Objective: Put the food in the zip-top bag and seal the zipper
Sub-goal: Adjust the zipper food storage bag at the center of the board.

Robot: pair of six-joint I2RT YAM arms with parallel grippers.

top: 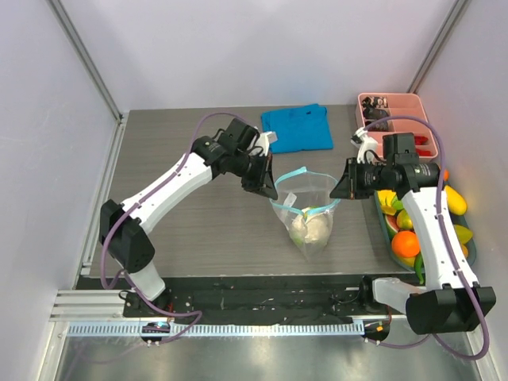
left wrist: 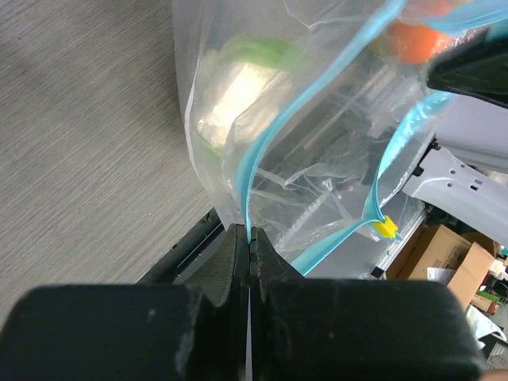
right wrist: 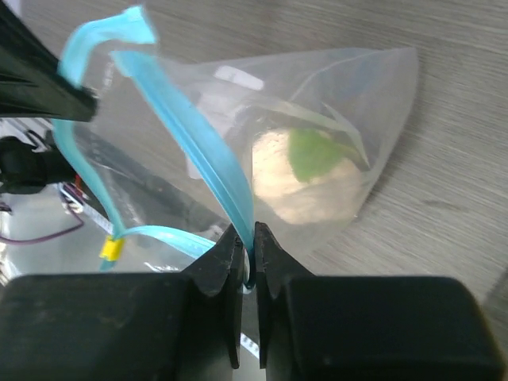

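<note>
Clear plastic hangs between my two arms at the middle of the overhead frame. It is the zip-top bag (top: pixel 305 213), with its mouth pulled apart and its lower end sagging toward the bottom of the frame over the grey table (top: pixel 198 214). The left gripper (top: pixel 267 190) has its jaws pressed together on the left side of the zipper (left wrist: pixel 274 139). In its wrist view the light-blue strip runs straight down into the seam between the black fingers. The right gripper (top: pixel 339 189) pinches the opposite side of the rim, and in its own view the jaws are nearly touching, with only the blue strip between them. A small yellow slider (left wrist: pixel 386 227) sits on the zipper where the two sides meet.

Inside the bag, at the bottom, lies a white cauliflower (right wrist: pixel 305 182) with a green leaf across it. The other food is outside the bag at the right edge of the overhead frame, partly hidden by my right arm: an orange (top: pixel 406 242) and bananas (top: pixel 454 198) among other pieces. A blue folded cloth (top: pixel 298 127) lies at upper centre, with a pink tray (top: pixel 394 103) in the upper right.
</note>
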